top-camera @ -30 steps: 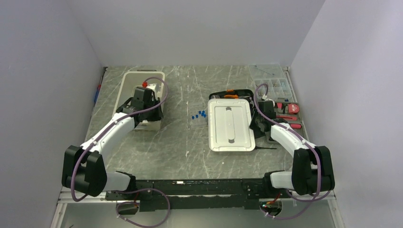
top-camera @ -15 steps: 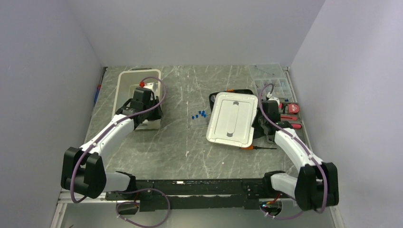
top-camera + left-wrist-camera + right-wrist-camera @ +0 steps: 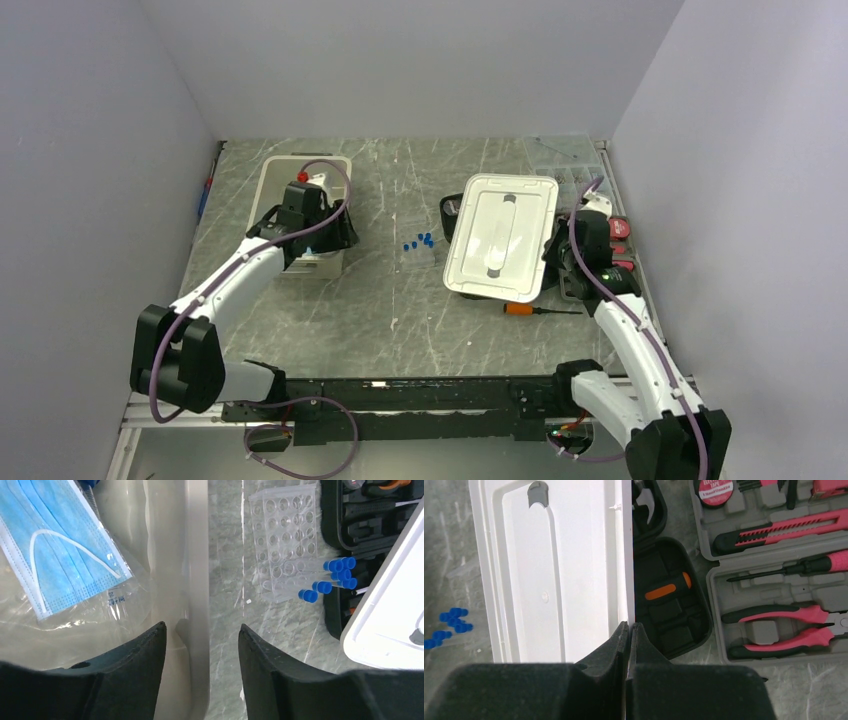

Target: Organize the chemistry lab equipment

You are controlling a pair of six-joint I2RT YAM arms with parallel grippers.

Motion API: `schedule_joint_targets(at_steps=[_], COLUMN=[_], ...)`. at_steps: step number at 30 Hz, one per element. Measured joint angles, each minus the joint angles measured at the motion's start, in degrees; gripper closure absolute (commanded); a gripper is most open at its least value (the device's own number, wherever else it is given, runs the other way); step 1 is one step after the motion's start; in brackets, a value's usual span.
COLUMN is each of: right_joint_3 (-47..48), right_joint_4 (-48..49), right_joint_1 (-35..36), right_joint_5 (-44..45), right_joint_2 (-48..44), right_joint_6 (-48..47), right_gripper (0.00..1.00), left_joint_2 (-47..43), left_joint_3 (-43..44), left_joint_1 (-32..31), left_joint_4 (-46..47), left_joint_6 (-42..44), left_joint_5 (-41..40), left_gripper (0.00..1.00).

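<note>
**Right pincer clamps the white lid; left pincer stands open over the bin wall**

In the overhead view the left pincer (image 3: 322, 247) sits at the lower right corner of a white bin (image 3: 280, 180), in the upper left of the table. Its wrist camera shows the two fingers (image 3: 135, 660) apart, one inside the bin and one outside. The bin's wall runs up between them with a gap on each side, so nothing is gripped. In the upper left of that view a blue face mask (image 3: 55, 545) lies in the bin, inside a clear bag.

The right pincer (image 3: 556, 256), right of centre, is closed on the long edge of a white lid (image 3: 500, 235). Its wrist view shows both fingers (image 3: 609, 650) pressed together on the lid's thin rim at bottom centre. The lid sits askew over most of a black case (image 3: 669, 605) that holds an orange-handled tool. Right of that case is a grey tray (image 3: 784, 597) of pink-handled pliers, a screwdriver and a knife.

The tubes with blue caps (image 3: 418, 242) lie in a small cluster at the centre of the overhead view, between bin and lid, and neither pincer touches them. The left wrist view shows them resting across the lower right end of a flat clear rack (image 3: 285, 535) with rows of holes, just left of the black case.

An orange-handled screwdriver (image 3: 522, 309) lies on the table just below the lid. A clear parts box (image 3: 570, 158) sits in the upper right corner of the table.
</note>
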Motion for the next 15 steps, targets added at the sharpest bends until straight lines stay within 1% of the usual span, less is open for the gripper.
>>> schedule_joint_targets(at_steps=[2, 5, 7, 12, 15], right_joint_3=[0.9, 2.7, 4.7, 8.9, 10.5], right_joint_4=[-1.0, -2.1, -3.0, -3.3, -3.1], right_joint_1=[0.0, 0.0, 0.0, 0.0, 0.1], right_joint_5=[-0.5, -1.6, -2.8, -6.5, -9.7], right_joint_2=[-1.4, -3.1, -4.2, -6.0, -6.5], right_joint_6=[0.0, 0.0, 0.0, 0.0, 0.3], right_gripper=[1.0, 1.0, 1.0, 1.0, 1.0], left_joint_2=[0.1, 0.0, -0.4, -5.2, -9.5], left_joint_3=[0.9, 3.2, 5.4, 8.0, 8.0], left_joint_1=[0.0, 0.0, 0.0, -0.2, -1.0], left_joint_4=[-0.3, -1.2, -1.7, -0.4, 1.9], left_joint_6=[0.4, 1.1, 2.1, 4.9, 5.7], left_joint_5=[-0.1, -1.3, -2.8, -4.3, -2.0], left_gripper=[0.24, 0.16, 0.06, 0.04, 0.03])
